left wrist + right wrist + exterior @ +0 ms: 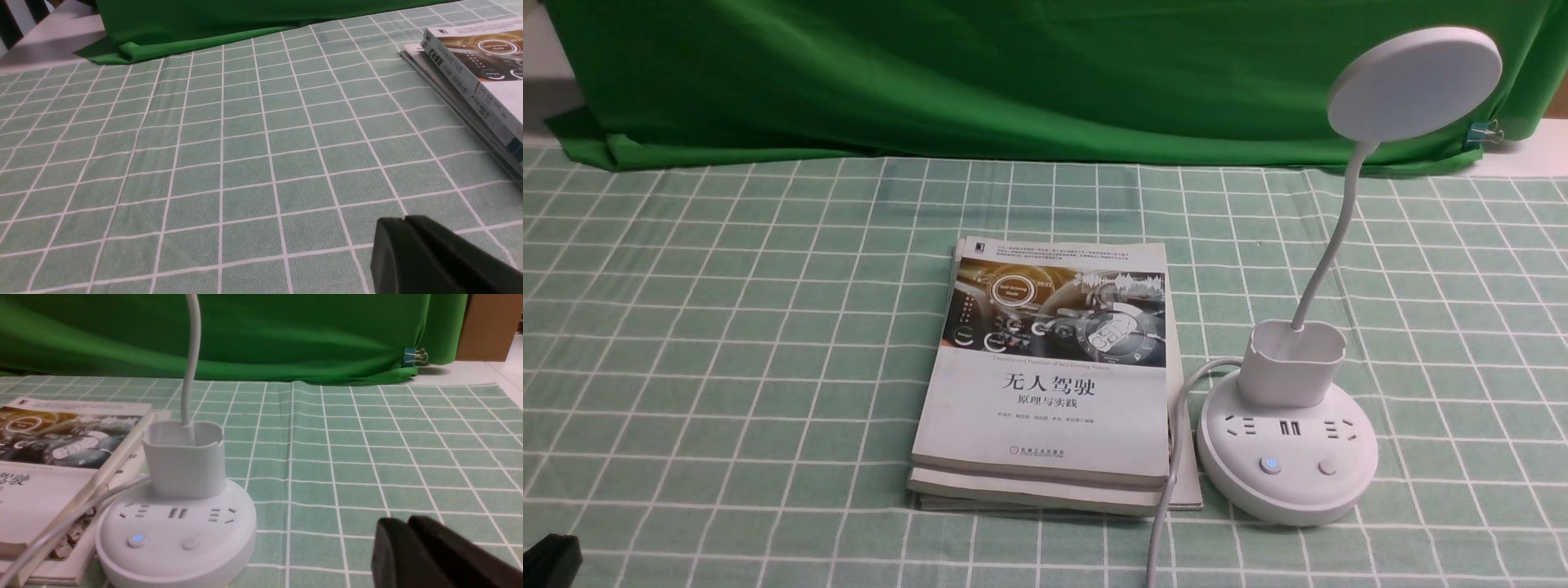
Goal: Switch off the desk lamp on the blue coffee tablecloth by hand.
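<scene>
The white desk lamp (1290, 425) stands on the checked pale teal tablecloth (727, 343) at the right, disc head (1414, 82) up high on its thin neck. Its round base has sockets and two buttons; the left button (1270, 465) glows blue, the right one (1328, 467) is plain. The base also shows in the right wrist view (175, 535). My right gripper (406, 522) is shut and empty, low over the cloth, apart from the base on its plain-button side. My left gripper (404, 220) is shut and empty over bare cloth; a black bit of that arm (551, 559) shows at the front view's lower left corner.
A stack of books (1045, 376) lies just left of the lamp base, with the lamp's white cable (1172, 457) running along its right edge toward the front. A dark green backdrop cloth (1013, 73) hangs along the back, clipped at the right.
</scene>
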`<state>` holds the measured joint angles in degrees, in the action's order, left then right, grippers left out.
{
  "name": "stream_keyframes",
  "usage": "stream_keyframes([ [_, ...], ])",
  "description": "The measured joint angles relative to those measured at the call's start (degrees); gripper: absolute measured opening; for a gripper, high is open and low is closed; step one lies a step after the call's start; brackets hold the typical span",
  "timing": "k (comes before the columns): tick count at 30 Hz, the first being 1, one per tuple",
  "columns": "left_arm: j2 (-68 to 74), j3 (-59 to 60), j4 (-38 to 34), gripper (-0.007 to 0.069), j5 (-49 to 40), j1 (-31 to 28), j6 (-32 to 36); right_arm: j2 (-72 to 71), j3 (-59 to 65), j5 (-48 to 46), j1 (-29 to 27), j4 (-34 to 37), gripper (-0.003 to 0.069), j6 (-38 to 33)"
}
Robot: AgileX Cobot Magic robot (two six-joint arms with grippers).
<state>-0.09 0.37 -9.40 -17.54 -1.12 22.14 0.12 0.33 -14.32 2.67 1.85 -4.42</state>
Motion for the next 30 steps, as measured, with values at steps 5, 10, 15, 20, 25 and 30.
stream_keyframes([
  [5,0.0,0.0,0.0,0.0000,0.0,0.0,0.0,0.0,0.0,0.0,0.0,0.0,0.0067,0.0],
  [10,0.0,0.0,0.0,0.0000,0.0,0.0,0.0,0.0,0.0,0.0,0.0,0.0,0.0076,0.0],
  [15,0.0,0.0,0.0,0.0000,0.0,0.0,0.0,0.0,0.0,0.0,0.0,-0.1,0.0084,0.0],
  [20,0.0,0.0,0.0,0.0000,0.0,0.0,0.0,0.0,0.0,0.0,0.0,-0.1,0.0094,0.0],
  [25,0.0,0.0,0.0,0.0000,0.0,0.0,0.0,0.0,0.0,0.0,0.0,-0.1,0.0101,0.0],
  [30,0.0,0.0,0.0,0.0000,0.0,0.0,0.0,0.0,0.0,0.0,0.0,-0.1,0.0108,0.0],
])
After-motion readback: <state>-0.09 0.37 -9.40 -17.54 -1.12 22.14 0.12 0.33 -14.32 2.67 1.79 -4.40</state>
